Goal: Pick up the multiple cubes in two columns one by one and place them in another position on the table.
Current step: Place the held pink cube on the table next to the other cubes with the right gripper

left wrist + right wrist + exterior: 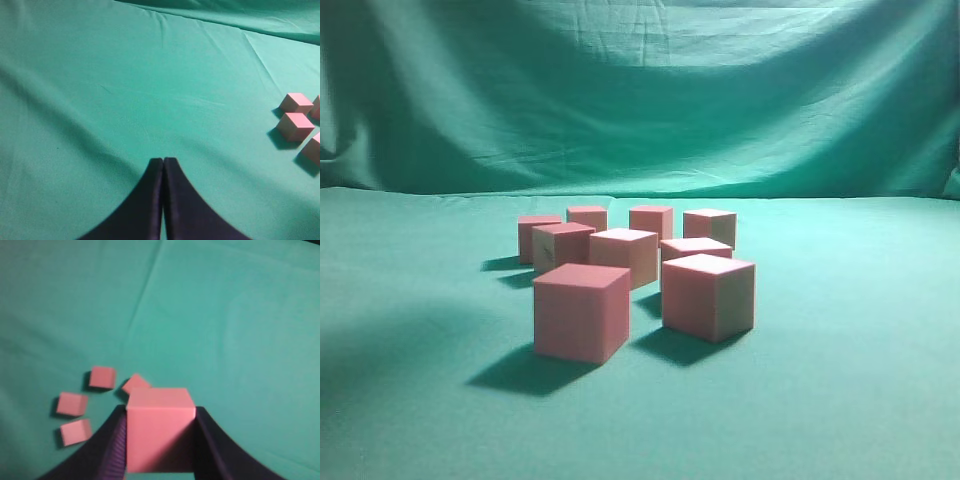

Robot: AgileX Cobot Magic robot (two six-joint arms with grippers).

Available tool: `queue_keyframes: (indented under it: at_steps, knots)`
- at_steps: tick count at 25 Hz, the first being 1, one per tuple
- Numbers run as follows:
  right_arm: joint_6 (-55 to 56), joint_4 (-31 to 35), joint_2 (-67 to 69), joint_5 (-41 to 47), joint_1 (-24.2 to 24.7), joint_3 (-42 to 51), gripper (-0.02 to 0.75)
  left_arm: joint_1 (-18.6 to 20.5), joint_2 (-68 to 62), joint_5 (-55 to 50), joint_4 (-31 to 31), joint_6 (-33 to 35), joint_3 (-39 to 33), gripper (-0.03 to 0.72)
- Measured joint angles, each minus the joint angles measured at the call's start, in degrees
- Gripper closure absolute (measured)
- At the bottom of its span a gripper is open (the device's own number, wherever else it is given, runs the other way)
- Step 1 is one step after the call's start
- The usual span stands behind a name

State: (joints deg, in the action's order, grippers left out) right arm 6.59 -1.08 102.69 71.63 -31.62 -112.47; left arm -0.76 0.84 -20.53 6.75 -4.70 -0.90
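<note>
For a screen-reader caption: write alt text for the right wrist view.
The right hand holds one pinkish-red cube between its two dark fingers, seen from above the green cloth table. Four more cubes lie on the cloth beyond it, to the left.

1. Nine cubes (623,268) sit clustered on the table (840,400), in two rough columns.
2. The two nearest cubes stand apart, casting shadows leftward.
3. A draped green backdrop (640,90) hangs behind.
</note>
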Motion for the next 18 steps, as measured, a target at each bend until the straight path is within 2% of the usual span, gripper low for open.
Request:
queue_keyframes:
  at_steps: [7,11,15,18]
  knots:
    - [-1.24,0.22,-1.61,-0.48,-15.38,13.63,0.468,0.00,0.00,0.00,0.00,0.00,0.00,0.688]
    - [-1.45,0.35,-1.52,-8.62,-23.22,23.19,0.468,0.00,0.00,0.00,0.00,0.00,0.00,0.688]
    - [-1.58,1.35,-1.52,-16.71,-27.65,29.90,0.468,0.00,0.00,0.00,0.00,0.00,0.00,0.688]
    - [-1.58,3.96,-0.69,-19.88,-28.23,32.19,0.468,0.00,0.00,0.00,0.00,0.00,0.00,0.688]
